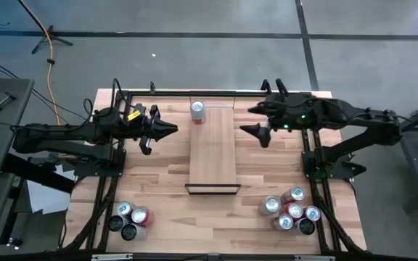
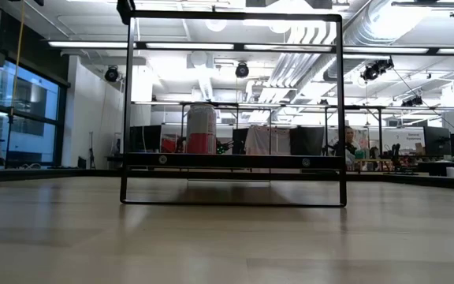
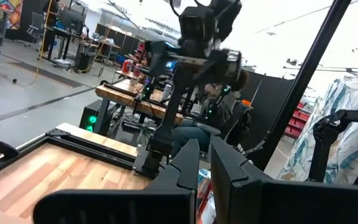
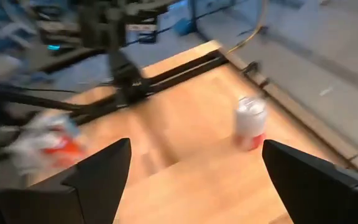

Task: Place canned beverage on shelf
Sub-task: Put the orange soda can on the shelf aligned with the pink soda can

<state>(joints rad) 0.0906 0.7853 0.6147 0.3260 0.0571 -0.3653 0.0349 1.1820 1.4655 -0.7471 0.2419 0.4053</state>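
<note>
We see the butcher-block table (image 1: 158, 181) filling the middle of the high view, with the shelf (image 1: 212, 148) lying as a long plank down its centre, its black frame at the lower end. The left arm waits at centre left, its gripper (image 1: 167, 130) clenched on nothing. The right gripper (image 1: 256, 119) hovers at upper right of the shelf, fingers spread wide and empty. One can (image 1: 197, 111) stands upright at the top edge of the shelf plank; in the right wrist view it sits clear of the fingers, apart from them. We judge the placing step for this can done and the release made. Two clusters wait near the lower edge: the left cans (image 1: 130, 220) and the right cans (image 1: 290, 210). The next move likely calls for retreating without brushing the placed can, then reaching down to the right cluster.
</note>
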